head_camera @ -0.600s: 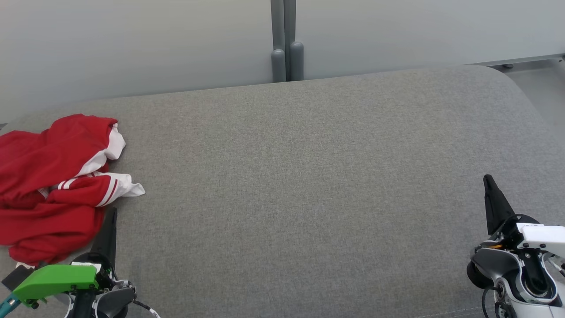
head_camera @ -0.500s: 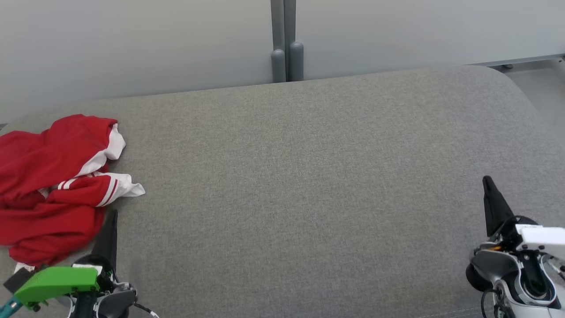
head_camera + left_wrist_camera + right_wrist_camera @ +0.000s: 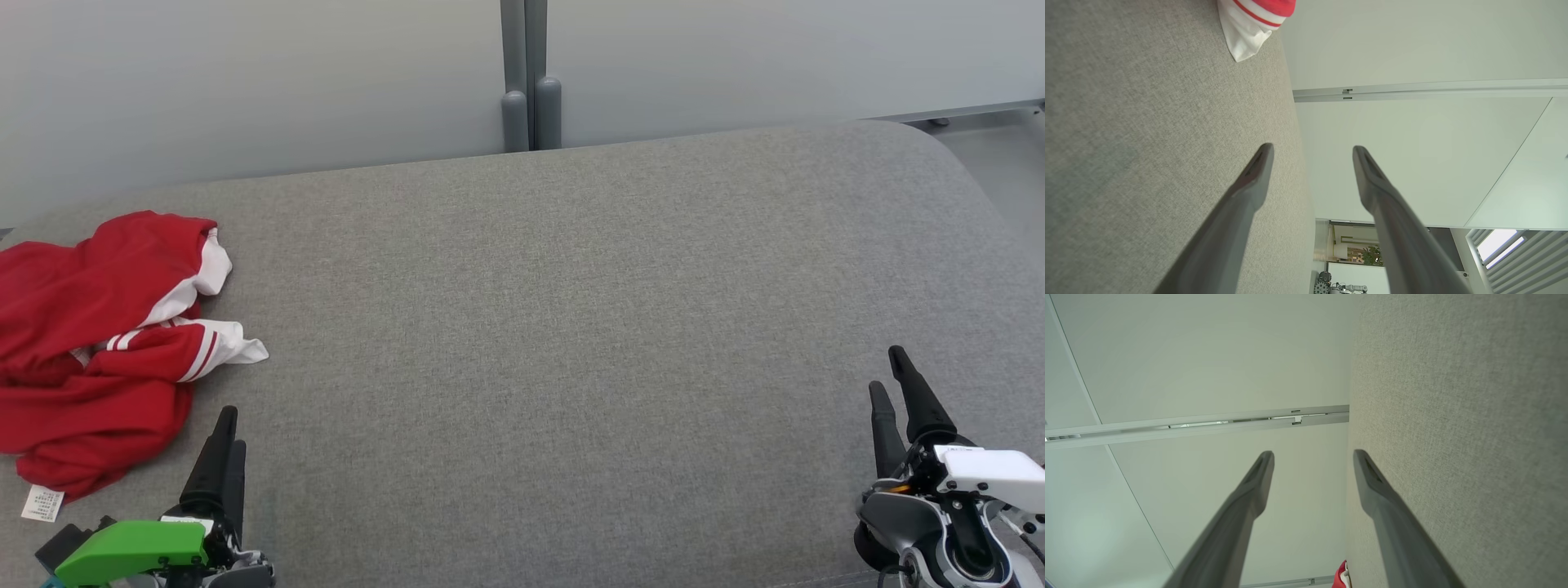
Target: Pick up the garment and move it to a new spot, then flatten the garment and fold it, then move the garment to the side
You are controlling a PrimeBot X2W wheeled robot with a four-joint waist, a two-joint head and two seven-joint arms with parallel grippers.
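Observation:
The garment is a crumpled red jacket with white striped trim, lying at the left end of the grey padded surface; a white label pokes out at its near edge. A white cuff of the garment shows at the top of the left wrist view. My left gripper sits just right of the garment's near corner, apart from it, open and empty, as its fingers confirm. My right gripper stands open and empty at the near right. A sliver of the garment shows in the right wrist view.
A pale wall with a grey vertical post runs behind the surface. The padded surface's rounded right end drops toward the floor. Broad bare fabric lies between the two grippers.
Both grippers have opened, so both fingers of each now show side by side. The garment has not moved; its white label is now uncovered.

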